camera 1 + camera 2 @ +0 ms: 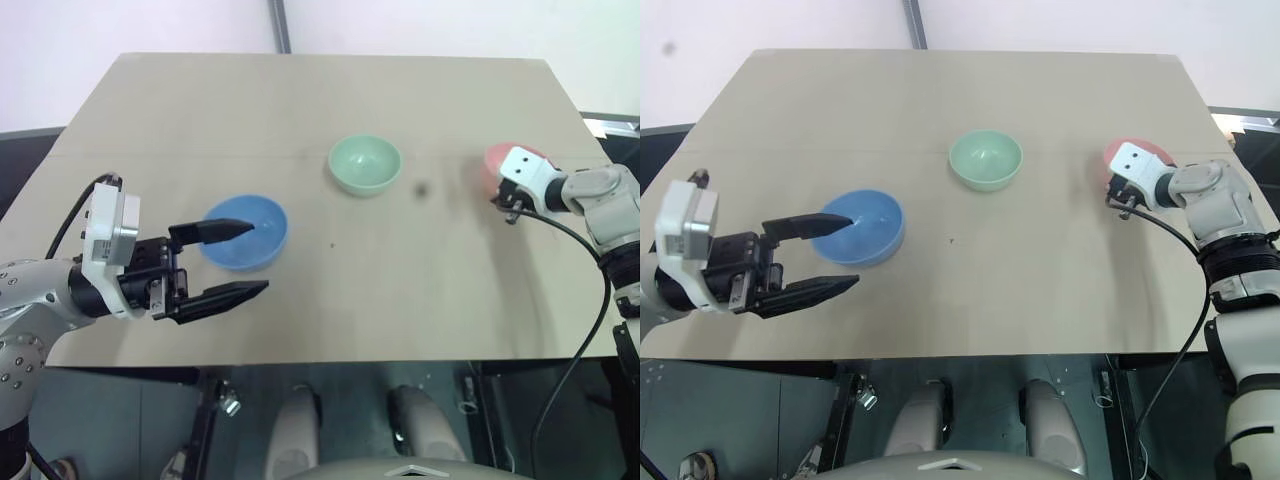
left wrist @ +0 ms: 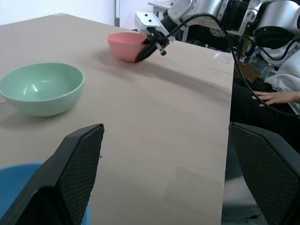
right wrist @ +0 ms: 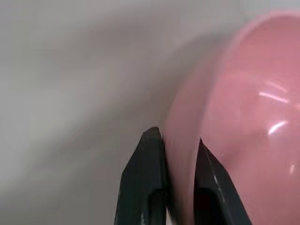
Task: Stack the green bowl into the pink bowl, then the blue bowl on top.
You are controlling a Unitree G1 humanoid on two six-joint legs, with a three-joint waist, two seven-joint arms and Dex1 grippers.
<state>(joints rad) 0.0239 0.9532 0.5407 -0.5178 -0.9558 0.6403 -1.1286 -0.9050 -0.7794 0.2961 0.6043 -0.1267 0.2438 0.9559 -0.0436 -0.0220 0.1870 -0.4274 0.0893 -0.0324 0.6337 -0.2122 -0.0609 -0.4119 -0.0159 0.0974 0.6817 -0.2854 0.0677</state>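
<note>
Head views: tan table (image 1: 300, 110) carrying three bowls. Blue bowl (image 1: 245, 232) sits near left, upright. Green bowl (image 1: 365, 163) sits at centre, farther back, upright, well apart from the blue one. Pink bowl (image 1: 505, 158) sits far right, level with the green bowl, partly covered by the right arm's white wrist. Left gripper (image 1: 238, 260) hovers at the near left, fingers spread wide, upper finger over the blue bowl's rim, lower finger just near of that bowl; nothing held. Right gripper (image 1: 508, 208) sits at the pink bowl's near rim.

Left wrist view: two black fingers (image 2: 70, 183) of the left gripper stand far apart with bare tabletop between them. Blue bowl (image 2: 14, 192) shows as a rim edge beside one finger. Green bowl (image 2: 41, 88) stands beyond, empty. Pink bowl (image 2: 125, 44) stands farther off, with the right gripper (image 2: 149, 49) at its rim, one finger down the outer wall. A person's hand (image 2: 276, 97) rests past the table edge.

Right wrist view: right gripper (image 3: 180, 154) closed onto the pink bowl (image 3: 243, 122), one finger (image 3: 145, 173) against the outer wall, the other inside, the rim pinched between them. Grey tabletop (image 3: 70, 93) lies behind.
</note>
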